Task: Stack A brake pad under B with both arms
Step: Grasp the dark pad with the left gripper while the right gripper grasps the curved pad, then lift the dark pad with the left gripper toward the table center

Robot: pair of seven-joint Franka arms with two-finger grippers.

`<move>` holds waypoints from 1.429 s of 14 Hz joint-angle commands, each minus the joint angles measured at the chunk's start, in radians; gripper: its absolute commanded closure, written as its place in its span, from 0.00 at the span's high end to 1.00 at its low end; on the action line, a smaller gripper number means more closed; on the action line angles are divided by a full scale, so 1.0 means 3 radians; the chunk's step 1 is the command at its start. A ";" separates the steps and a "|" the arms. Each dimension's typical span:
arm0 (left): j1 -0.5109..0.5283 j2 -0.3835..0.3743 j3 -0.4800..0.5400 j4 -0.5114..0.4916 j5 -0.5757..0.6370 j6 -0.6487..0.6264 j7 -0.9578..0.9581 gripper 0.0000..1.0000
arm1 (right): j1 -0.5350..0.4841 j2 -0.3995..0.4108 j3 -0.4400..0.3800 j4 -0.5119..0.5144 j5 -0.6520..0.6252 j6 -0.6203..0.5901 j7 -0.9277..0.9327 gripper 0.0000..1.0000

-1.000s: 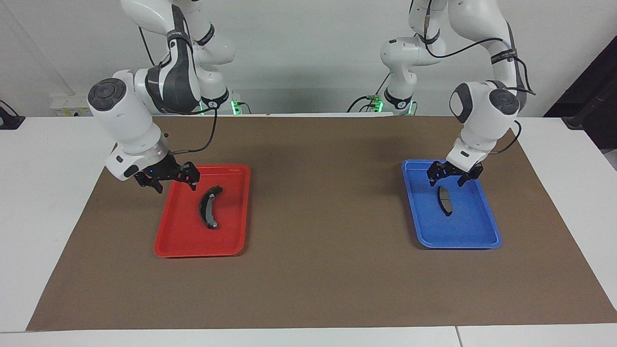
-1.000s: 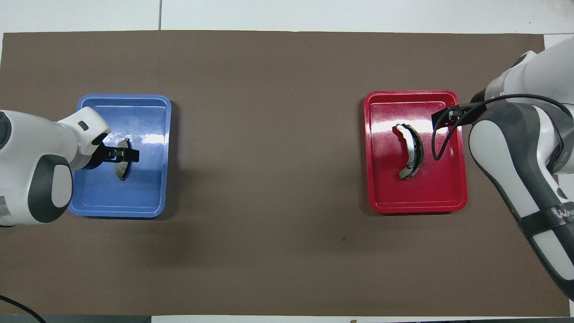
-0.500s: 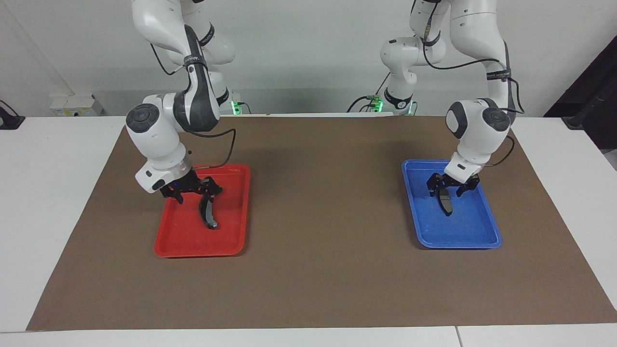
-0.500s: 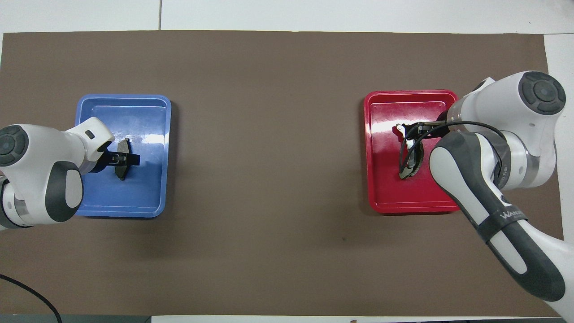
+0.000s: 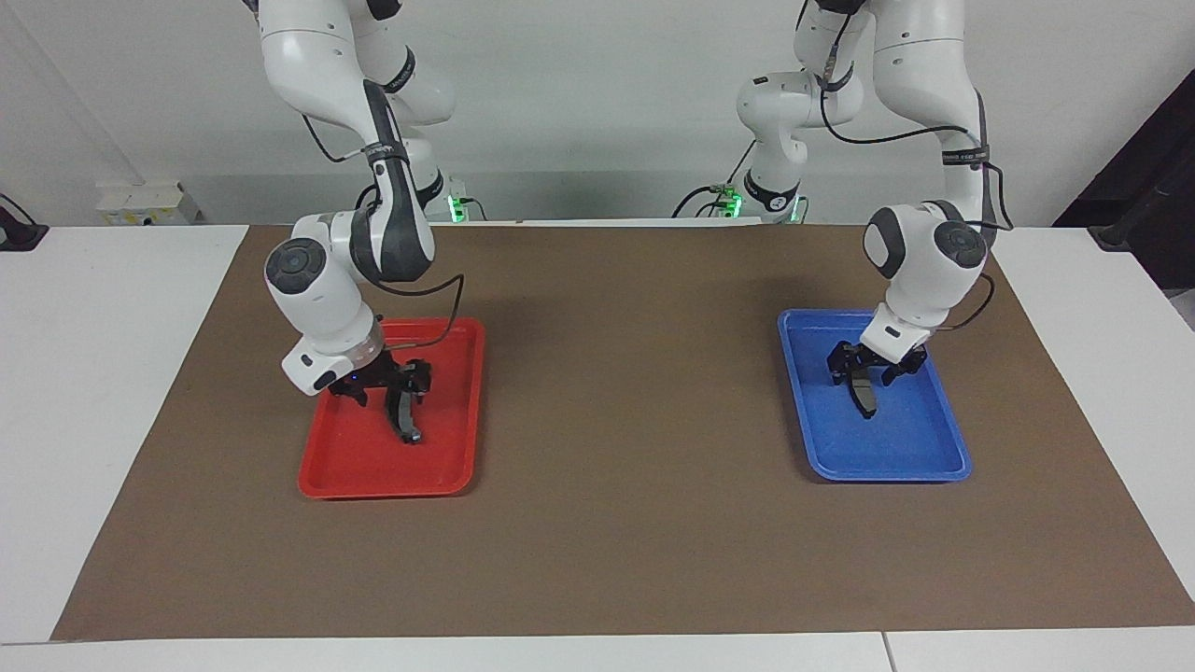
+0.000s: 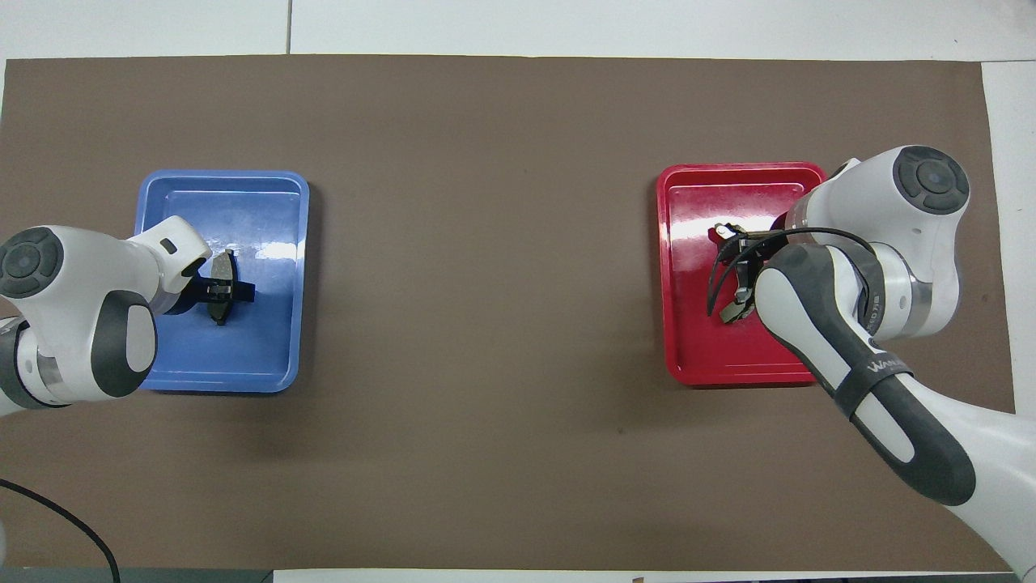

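Observation:
The short dark grey A brake pad [image 5: 867, 401] lies in the blue tray [image 5: 896, 464] toward the left arm's end, also in the overhead view [image 6: 221, 265]. My left gripper [image 5: 866, 373] is low in that tray, open, its fingers astride the pad's middle. The long crescent pad B [image 5: 407, 422] lies in the red tray [image 5: 373, 485] toward the right arm's end. My right gripper [image 5: 392, 390] is low over it, open, fingers on either side of the pad. In the overhead view the right arm hides most of B [image 6: 733, 312].
A brown mat [image 5: 635, 523] covers the table between and around the blue tray [image 6: 267, 356] and the red tray [image 6: 688, 356]. White tabletop [image 5: 93, 420] shows around the mat's edges.
Both grippers have come down into their trays. The right gripper moved from above the red tray's edge to over pad B. The left gripper lowered around pad A. Neither pad has moved.

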 commanded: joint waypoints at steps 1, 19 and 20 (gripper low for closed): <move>-0.0013 0.0009 0.0009 -0.0037 0.0018 0.0046 0.0040 0.68 | -0.0077 0.0038 0.0059 -0.0036 0.0037 0.0058 -0.0087 0.95; -0.0252 -0.0058 -0.0113 0.1245 0.0064 -0.1287 -0.0429 0.01 | -0.0077 0.0094 0.0059 -0.0082 0.0037 0.0058 -0.0225 0.69; -0.0263 -0.0038 -0.0220 0.1429 0.0156 -0.1466 -0.0613 0.01 | -0.0077 0.0094 0.0059 -0.0082 0.0037 0.0058 -0.0225 0.66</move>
